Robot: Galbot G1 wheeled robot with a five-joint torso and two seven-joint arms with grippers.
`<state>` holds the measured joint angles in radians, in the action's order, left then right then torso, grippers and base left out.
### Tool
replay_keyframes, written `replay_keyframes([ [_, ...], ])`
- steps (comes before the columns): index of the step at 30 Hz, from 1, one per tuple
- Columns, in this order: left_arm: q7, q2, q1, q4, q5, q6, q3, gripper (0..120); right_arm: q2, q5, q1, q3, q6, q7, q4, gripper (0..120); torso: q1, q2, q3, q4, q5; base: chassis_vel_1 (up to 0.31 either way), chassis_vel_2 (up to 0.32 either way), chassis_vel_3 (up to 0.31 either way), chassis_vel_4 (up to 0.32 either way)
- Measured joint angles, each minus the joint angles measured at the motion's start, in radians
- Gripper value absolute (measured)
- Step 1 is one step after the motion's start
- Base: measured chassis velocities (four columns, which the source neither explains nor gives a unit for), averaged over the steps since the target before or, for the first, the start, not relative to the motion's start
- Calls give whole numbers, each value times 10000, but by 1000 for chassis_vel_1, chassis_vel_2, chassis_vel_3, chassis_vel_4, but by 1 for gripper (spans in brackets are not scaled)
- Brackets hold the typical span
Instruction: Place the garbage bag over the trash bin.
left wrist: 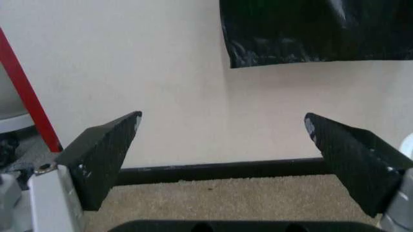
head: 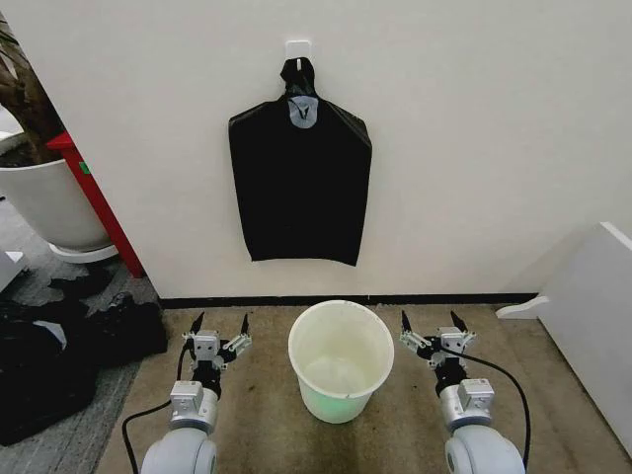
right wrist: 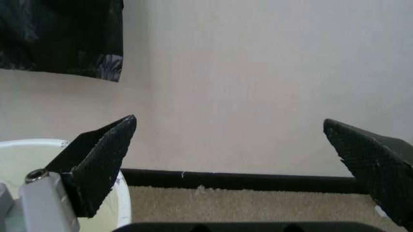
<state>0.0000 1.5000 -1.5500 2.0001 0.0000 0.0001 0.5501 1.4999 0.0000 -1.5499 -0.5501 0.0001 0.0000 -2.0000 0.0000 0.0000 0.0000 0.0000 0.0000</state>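
Observation:
The trash bin [head: 341,403], a small round cream-white bucket with a greenish base, stands upright on the beige carpet between my two arms; its rim [right wrist: 19,147] also shows in the right wrist view. My left gripper [head: 219,324] [left wrist: 223,123] is open just left of the bin, holding nothing. On the bin's other side my right gripper [head: 432,321] [right wrist: 229,125] is open too. Both point at the wall. The garbage bag is in view: a flat black bag bundle [head: 299,188] [left wrist: 310,29] [right wrist: 58,34] with a knotted top hangs from a wall hook above the bin.
A large white plant pot [head: 49,202] and a red post [head: 99,202] stand at the far left. Dark items [head: 59,365] lie on the floor at the left. A white furniture piece [head: 592,316] borders the right. The cream wall is close ahead.

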Motion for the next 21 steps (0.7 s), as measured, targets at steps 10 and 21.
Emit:
replay_keyframes([
  [10, 0, 0, 0, 0, 0, 0, 0, 100, 0, 0, 0, 0, 0, 0, 0, 100, 0, 0, 0, 0, 0, 0, 0, 0, 0],
  [21, 0, 0, 0, 0, 0, 0, 0, 100, 0, 0, -1, 0, 0, 0, 0, 100, 0, 0, 0, 0, 0, 0, 0, 0, 0],
])
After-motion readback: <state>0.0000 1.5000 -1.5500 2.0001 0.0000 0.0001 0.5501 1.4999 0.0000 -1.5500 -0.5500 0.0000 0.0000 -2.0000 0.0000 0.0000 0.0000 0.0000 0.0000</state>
